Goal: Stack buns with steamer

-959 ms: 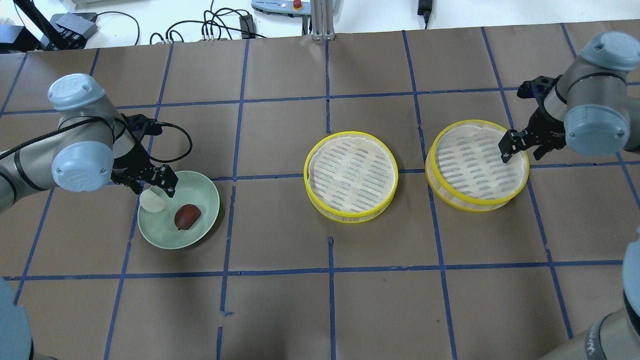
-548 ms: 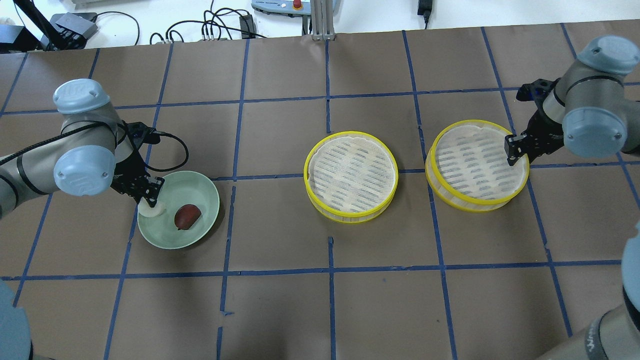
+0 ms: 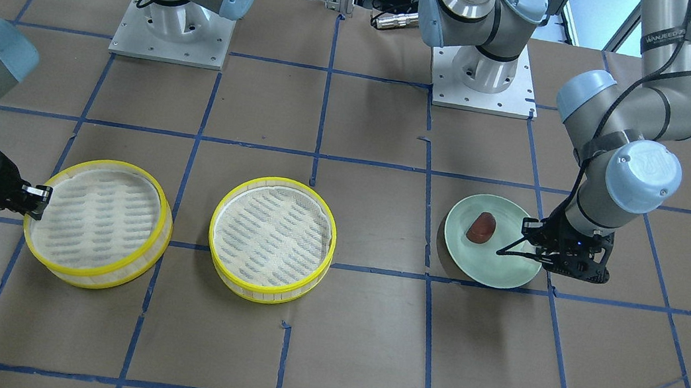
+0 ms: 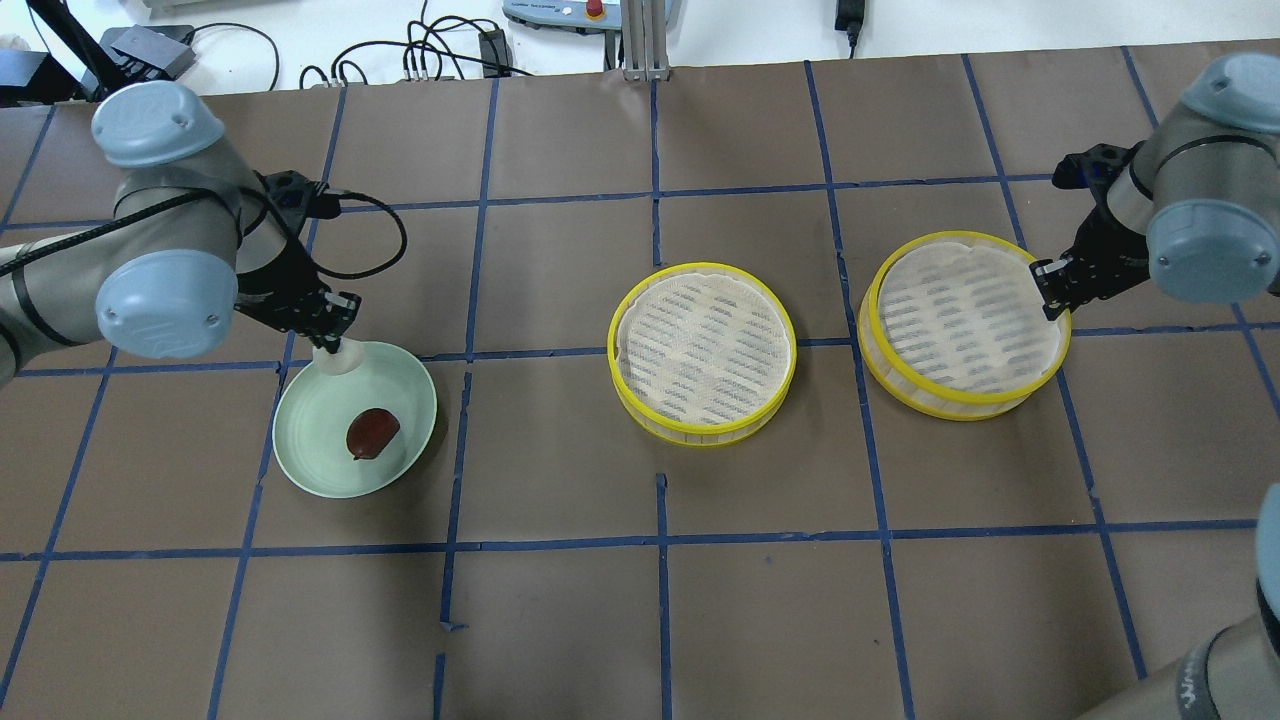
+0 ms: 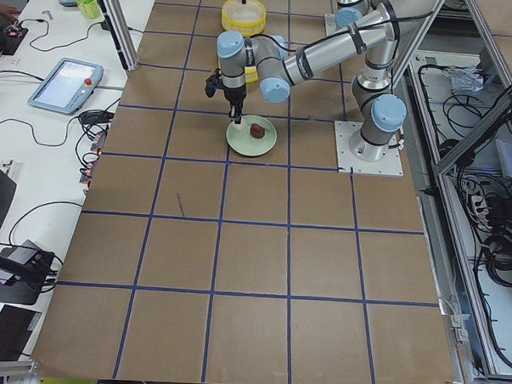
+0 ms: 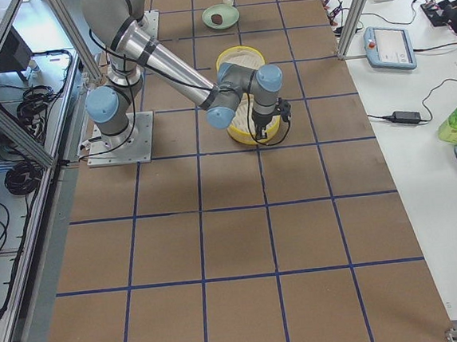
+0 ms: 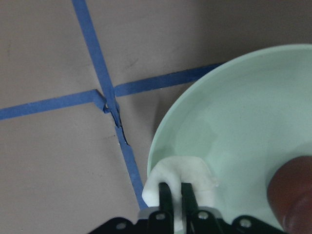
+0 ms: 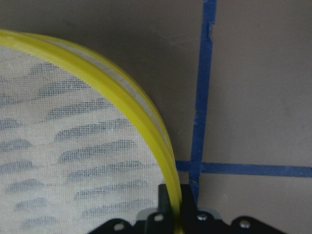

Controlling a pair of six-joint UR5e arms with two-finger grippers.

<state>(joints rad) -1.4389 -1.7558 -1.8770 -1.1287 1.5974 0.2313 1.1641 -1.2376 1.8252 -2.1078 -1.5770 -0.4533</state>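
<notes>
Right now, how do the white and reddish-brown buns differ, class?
The white bun is pale; the reddish-brown bun is dark and oval. The white bun is pinched in the left claw at the rim of the green plate; the reddish-brown bun lies free on that plate. Both are small and smooth.

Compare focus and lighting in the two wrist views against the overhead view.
Left wrist view: the white bun looks washed out and soft, the reddish-brown bun blurred at the frame edge. Right wrist view: the steamer rim is soft near the lens. Overhead view: sharp, evenly lit, with only a faint shadow beside the plate.
</notes>
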